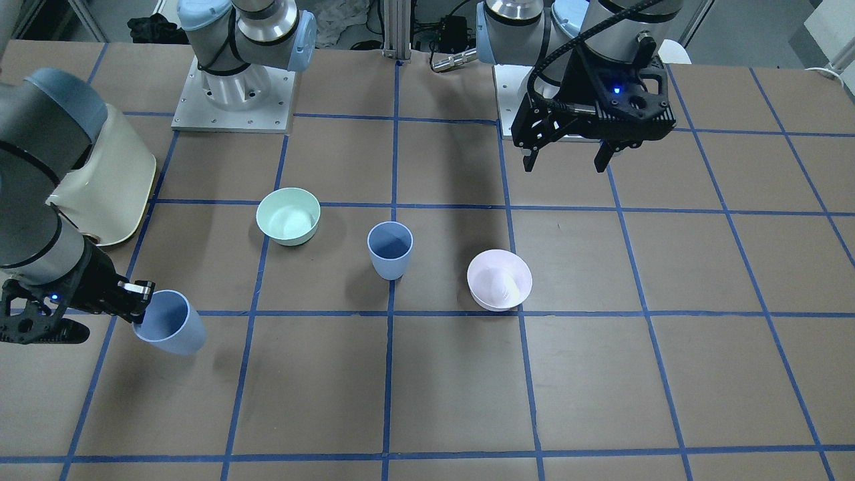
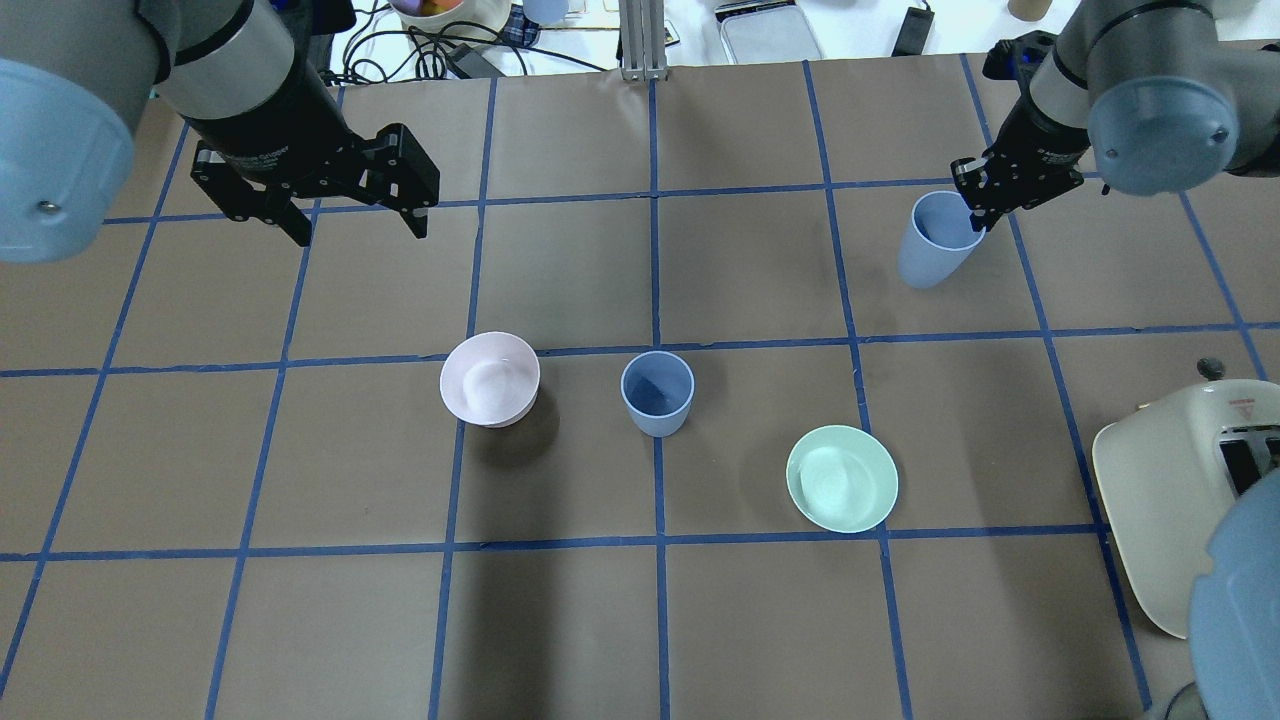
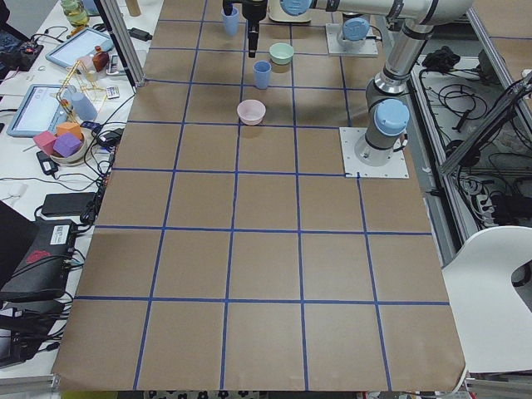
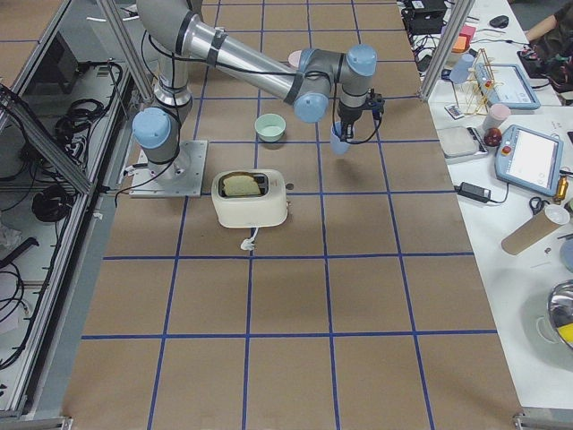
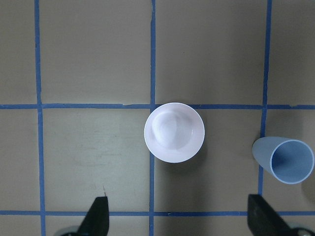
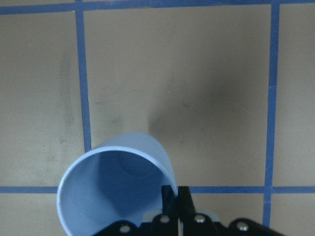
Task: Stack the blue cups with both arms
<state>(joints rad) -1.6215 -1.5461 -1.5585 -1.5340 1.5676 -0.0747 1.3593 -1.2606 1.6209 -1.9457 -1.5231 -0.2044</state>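
Note:
One blue cup (image 2: 657,393) stands upright at the table's middle, also in the front view (image 1: 390,250) and at the right edge of the left wrist view (image 5: 288,160). My right gripper (image 2: 975,212) is shut on the rim of the other blue cup (image 2: 935,245) and holds it slightly tilted, just above the table at the far right. The right wrist view shows its fingers (image 6: 184,199) pinching the cup wall (image 6: 115,191). My left gripper (image 2: 355,225) is open and empty, high above the far left, above the pink bowl (image 5: 174,132).
The pale-pink bowl (image 2: 490,378) sits left of the middle cup and a mint-green bowl (image 2: 842,478) sits right of it, nearer me. A cream toaster (image 2: 1180,500) stands at the right edge. Blue tape lines grid the brown table.

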